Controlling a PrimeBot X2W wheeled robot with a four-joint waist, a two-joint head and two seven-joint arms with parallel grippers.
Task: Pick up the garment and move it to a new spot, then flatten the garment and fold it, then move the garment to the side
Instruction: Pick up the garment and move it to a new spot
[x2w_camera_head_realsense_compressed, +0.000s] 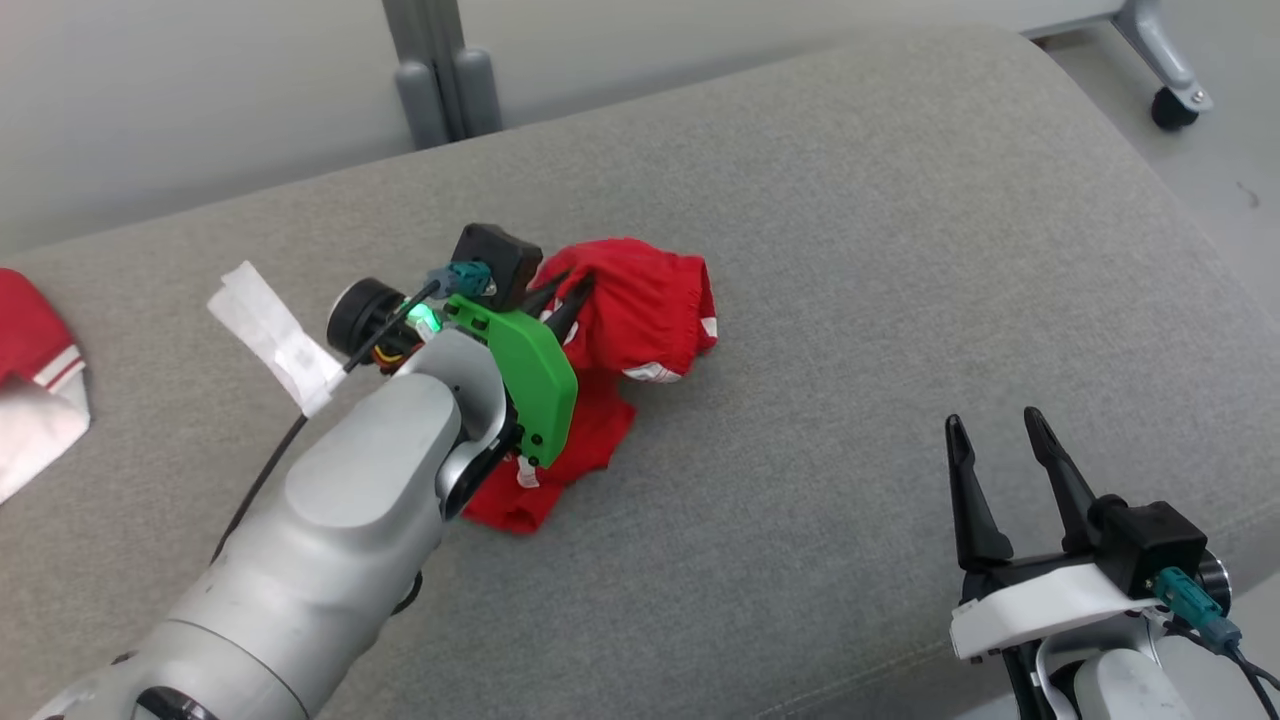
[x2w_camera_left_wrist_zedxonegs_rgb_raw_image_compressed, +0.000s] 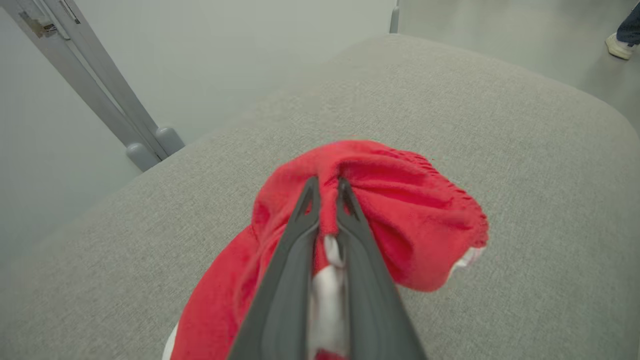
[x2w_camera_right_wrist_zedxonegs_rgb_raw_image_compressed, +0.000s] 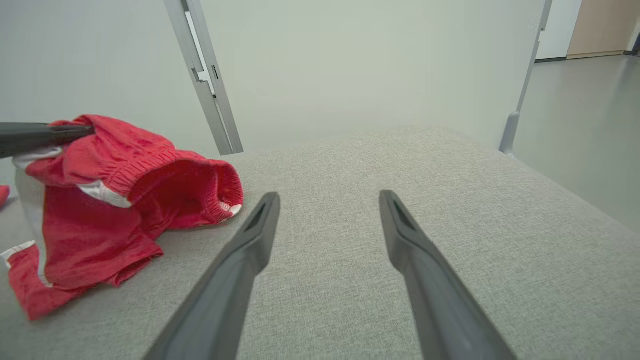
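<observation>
The red garment (x2w_camera_head_realsense_compressed: 650, 310) sits near the middle of the grey cushion (x2w_camera_head_realsense_compressed: 900, 250), bunched into a heap. It looks like a pair of shorts: the right wrist view shows a gathered elastic waistband and white trim. One fold is drawn up off the heap while the lower part lies on the cushion.

The left end effector (x2w_camera_head_realsense_compressed: 568, 300) has its fingers pressed together on that raised fold, and the left wrist view shows red cloth and a strip of white squeezed between them. The right end effector (x2w_camera_head_realsense_compressed: 995, 440) waits well apart at the near right, fingers spread wide with nothing between them, hovering low over bare cushion.

My reading is that the cloth is light, soft and limp. It will drape from any single pinch rather than keep a shape, and a thin pinch like this one could slip if the arm is jerked. For the move to a new spot, the present hold looks adequate.

For flattening, the waistband is the better place to grip (it is the thickest, firmest edge). I would put one end effector near each end of it, so the legs hang free and the piece can be laid out straight.

A second red-and-white cloth (x2w_camera_head_realsense_compressed: 30, 370) lies at the far left edge, clear of the work.
</observation>
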